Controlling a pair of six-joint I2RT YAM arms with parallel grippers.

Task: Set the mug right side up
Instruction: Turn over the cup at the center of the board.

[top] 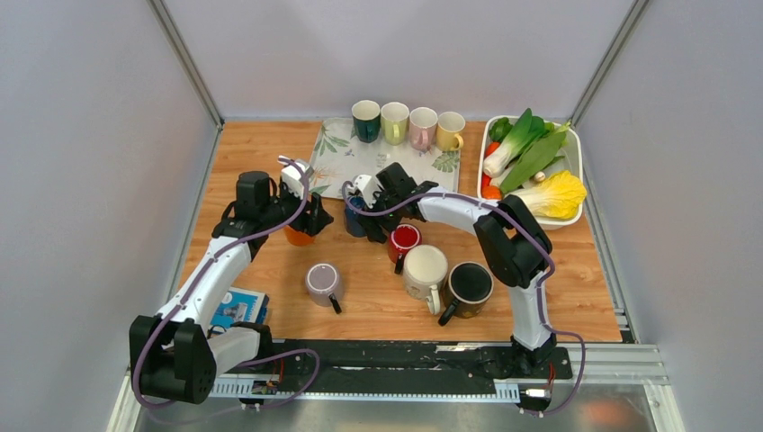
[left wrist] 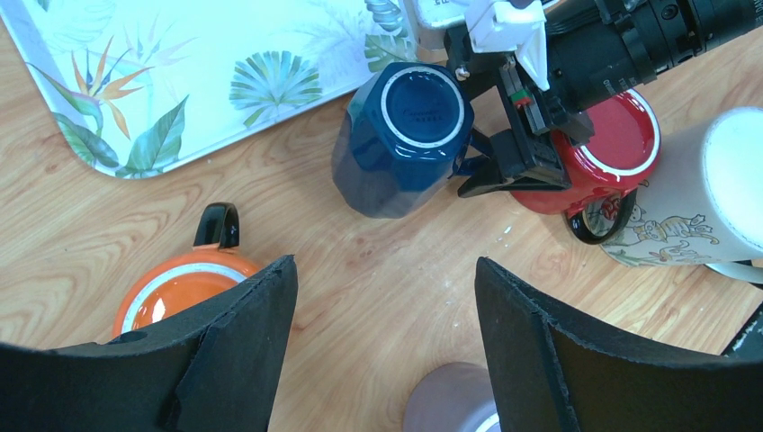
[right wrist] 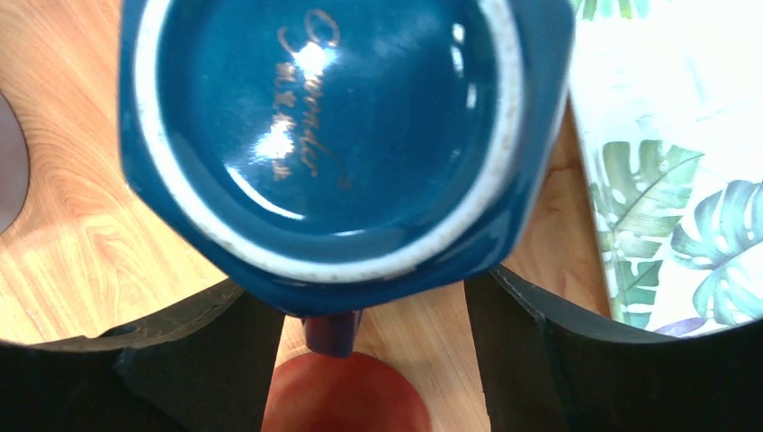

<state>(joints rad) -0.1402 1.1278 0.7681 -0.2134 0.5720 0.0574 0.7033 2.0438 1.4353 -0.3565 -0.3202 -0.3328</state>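
A dark blue mug (top: 356, 217) stands upside down on the wooden table, base up, just in front of the leaf-print tray (top: 331, 155). It shows clearly in the left wrist view (left wrist: 405, 135) and fills the right wrist view (right wrist: 342, 135). My right gripper (top: 372, 200) is open at the mug's right side, with its jaws astride the handle (right wrist: 335, 331) and not closed on it. My left gripper (top: 310, 219) is open and empty, hovering over bare table (left wrist: 387, 270) left of the blue mug, beside an upside-down orange mug (left wrist: 175, 286).
A red mug (top: 404, 238), a cream mug (top: 425, 267), a black mug (top: 470, 283) and a purple mug (top: 321, 279) stand close by. Several mugs line the tray's back edge. A white vegetable bin (top: 577, 153) is at back right, a blue book (top: 239, 307) at front left.
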